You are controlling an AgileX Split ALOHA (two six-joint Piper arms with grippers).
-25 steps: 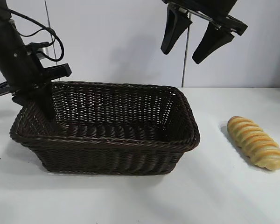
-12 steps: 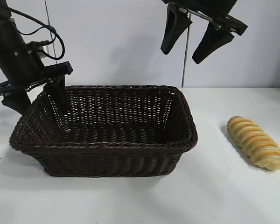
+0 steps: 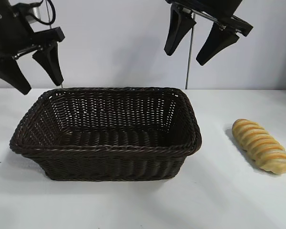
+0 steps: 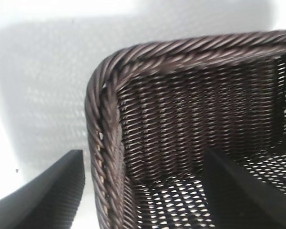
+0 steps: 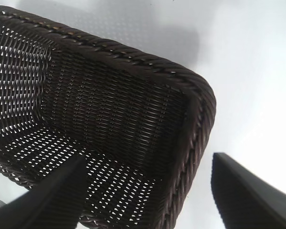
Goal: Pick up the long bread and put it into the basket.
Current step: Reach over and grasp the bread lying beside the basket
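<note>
The loaf [image 3: 262, 145] lies on the table [image 3: 219, 200], right of the empty basket [image 3: 107, 149]. Both the left gripper [image 3: 32, 76] and right gripper [image 3: 195, 45] hover above with jaws spread wide, holding nothing. The right should descend squarely across the loaf's middle.

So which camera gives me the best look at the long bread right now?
The exterior view. The long bread lies whole and unobstructed on the table, apart from the basket on its left side. Neither wrist view shows it: both show only basket weave, bare table and the arm's own fingers.
</note>
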